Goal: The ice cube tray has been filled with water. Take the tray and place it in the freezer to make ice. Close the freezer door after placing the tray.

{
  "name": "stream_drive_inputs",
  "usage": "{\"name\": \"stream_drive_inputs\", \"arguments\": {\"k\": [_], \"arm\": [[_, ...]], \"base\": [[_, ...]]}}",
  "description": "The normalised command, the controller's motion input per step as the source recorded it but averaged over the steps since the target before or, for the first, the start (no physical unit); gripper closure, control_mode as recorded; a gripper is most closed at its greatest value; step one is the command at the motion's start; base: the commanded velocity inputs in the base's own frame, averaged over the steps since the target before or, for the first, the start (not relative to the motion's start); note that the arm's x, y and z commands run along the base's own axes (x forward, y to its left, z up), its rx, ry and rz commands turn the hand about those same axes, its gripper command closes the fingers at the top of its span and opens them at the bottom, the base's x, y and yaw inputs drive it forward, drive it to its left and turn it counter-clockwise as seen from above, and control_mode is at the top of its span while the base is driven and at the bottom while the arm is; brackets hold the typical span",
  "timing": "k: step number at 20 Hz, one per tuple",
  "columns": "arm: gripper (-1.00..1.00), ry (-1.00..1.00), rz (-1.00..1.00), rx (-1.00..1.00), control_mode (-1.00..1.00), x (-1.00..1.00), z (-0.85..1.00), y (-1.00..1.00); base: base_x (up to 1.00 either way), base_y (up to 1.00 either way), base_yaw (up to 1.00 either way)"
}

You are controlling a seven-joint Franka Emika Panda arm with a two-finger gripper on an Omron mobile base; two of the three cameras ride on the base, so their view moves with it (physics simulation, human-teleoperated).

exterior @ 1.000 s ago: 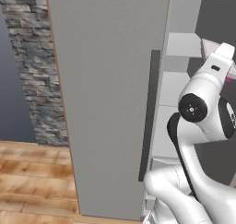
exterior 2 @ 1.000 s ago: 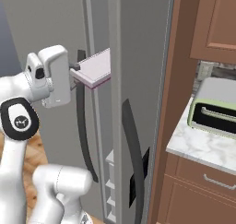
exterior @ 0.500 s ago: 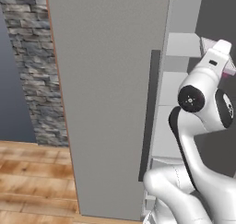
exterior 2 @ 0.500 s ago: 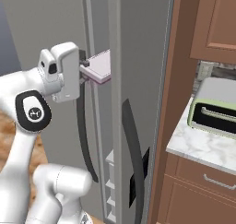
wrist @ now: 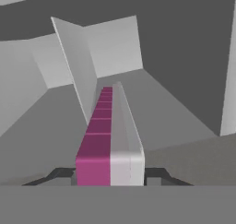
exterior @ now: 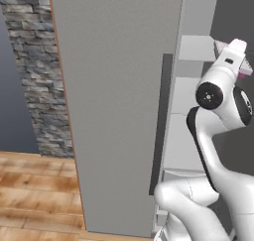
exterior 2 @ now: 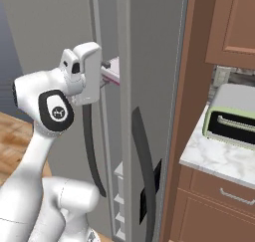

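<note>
Gripper (wrist: 109, 178): closed on the near end of the ice cube tray (wrist: 107, 131), one dark fingertip (wrist: 59, 175) on each side of it.
Tray: pale with deep pink cells, reaching straight ahead from the jaws, level, its far end inside the freezer (wrist: 184, 71).
Below the tray: a white shelf (wrist: 156, 112); whether the tray touches it cannot be told.
Ahead and left in the hand view: that same shelf, looking upright, its edge close beside the tray.
Ahead and right in that view: open shelf room, bounded by the dark inner wall.
The other grey door (exterior: 119, 106): shut, left of the arm, its dark handle (exterior: 159, 126) facing the arm.
Right of the gripper: the open freezer door (exterior 2: 149, 86), then brown cabinets (exterior 2: 194, 111).
</note>
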Motion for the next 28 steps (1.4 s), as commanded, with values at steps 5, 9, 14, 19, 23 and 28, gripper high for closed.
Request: {"name": "stream_drive_inputs", "arguments": {"k": [5, 9, 14, 19, 23, 28], "arm": [[1.00, 0.07, 0.04, 0.00, -1.00, 0.42, 0.00, -0.13], [1.00, 0.05, 0.05, 0.00, -1.00, 0.32, 0.00, -0.20], [1.00, 0.03, 0.05, 0.00, -1.00, 0.25, 0.00, -0.27], [1.00, 0.03, 0.04, 0.00, -1.00, 0.31, 0.00, -0.17], [1.00, 0.02, 0.03, 0.00, -1.00, 0.33, 0.00, -0.11], [1.00, 0.02, 0.03, 0.00, -1.00, 0.31, 0.00, -0.14]], "base": [[0.00, 0.00, 0.00], [0.00, 0.00, 0.00], [0.00, 0.00, 0.00], [0.00, 0.00, 0.00], [0.00, 0.00, 0.00], [0.00, 0.00, 0.00]]}}
